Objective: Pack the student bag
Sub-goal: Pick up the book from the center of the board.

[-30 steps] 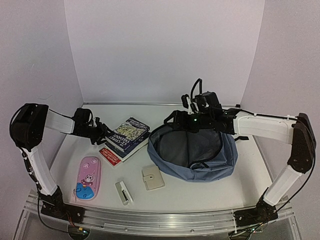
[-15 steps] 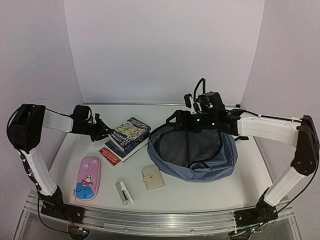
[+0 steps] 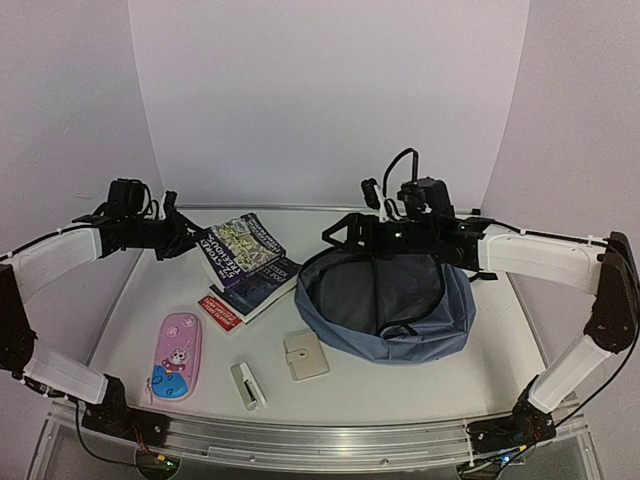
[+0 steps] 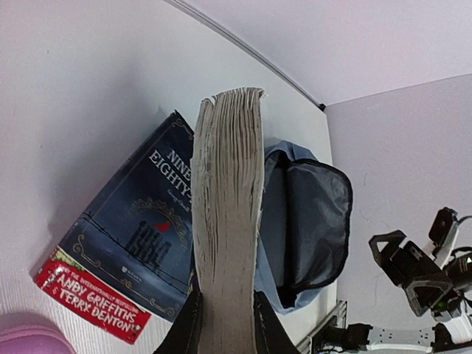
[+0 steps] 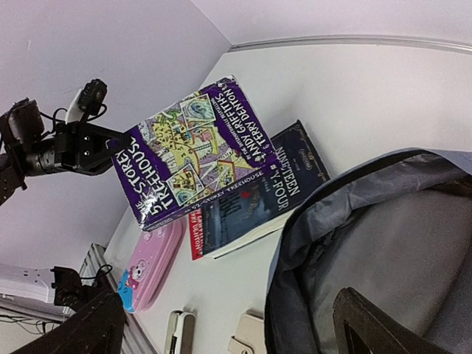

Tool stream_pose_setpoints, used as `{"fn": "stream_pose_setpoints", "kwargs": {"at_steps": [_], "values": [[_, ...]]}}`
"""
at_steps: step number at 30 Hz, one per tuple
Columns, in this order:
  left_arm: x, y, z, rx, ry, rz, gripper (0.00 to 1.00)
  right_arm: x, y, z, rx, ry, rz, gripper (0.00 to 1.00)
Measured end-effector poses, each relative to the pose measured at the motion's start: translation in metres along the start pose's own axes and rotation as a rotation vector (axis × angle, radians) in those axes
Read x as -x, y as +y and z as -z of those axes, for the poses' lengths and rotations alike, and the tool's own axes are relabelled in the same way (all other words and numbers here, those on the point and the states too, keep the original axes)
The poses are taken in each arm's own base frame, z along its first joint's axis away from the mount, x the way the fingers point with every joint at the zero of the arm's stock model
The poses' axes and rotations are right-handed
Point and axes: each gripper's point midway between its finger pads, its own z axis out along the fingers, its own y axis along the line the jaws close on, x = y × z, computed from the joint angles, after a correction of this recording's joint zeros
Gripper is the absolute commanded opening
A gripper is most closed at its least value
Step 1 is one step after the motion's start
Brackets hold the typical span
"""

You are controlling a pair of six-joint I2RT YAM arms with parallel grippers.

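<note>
Purple-covered paperback [image 3: 240, 248] sits pinched in my left gripper [image 3: 188, 240], fingers [image 4: 188, 328] pressed against both covers, holding it up off the table [image 3: 450, 390]. Below those fingers lie a dark blue book [image 4: 136, 228] and a red one [image 4: 88, 295]. Off to the right, my right gripper [image 3: 340, 232] is spread wide with nothing in it. The student bag [image 3: 440, 335] lies unzipped beneath its fingertips and just to their right.

student bag [image 3: 440, 345] mouth open; right hand [image 3: 343, 230] over rim.
</note>
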Motion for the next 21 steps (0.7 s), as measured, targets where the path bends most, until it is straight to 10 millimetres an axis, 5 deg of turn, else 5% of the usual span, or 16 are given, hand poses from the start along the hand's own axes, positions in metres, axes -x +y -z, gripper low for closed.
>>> {"fn": "stream_pose_setpoints", "kwargs": {"at_steps": [8, 16, 21], "values": [[-0.013, -0.064, 0.040, -0.158, 0.057, -0.082, 0.00, -0.003, 0.026, -0.001, 0.147, 0.034, 0.022, 0.98], [-0.073, -0.149, 0.048, -0.388, 0.257, -0.266, 0.00, -0.009, 0.038, -0.004, 0.225, 0.072, 0.029, 0.98], [-0.085, -0.163, 0.055, -0.467, 0.307, -0.294, 0.00, -0.011, 0.040, -0.003, 0.243, 0.077, 0.031, 0.98]]}}
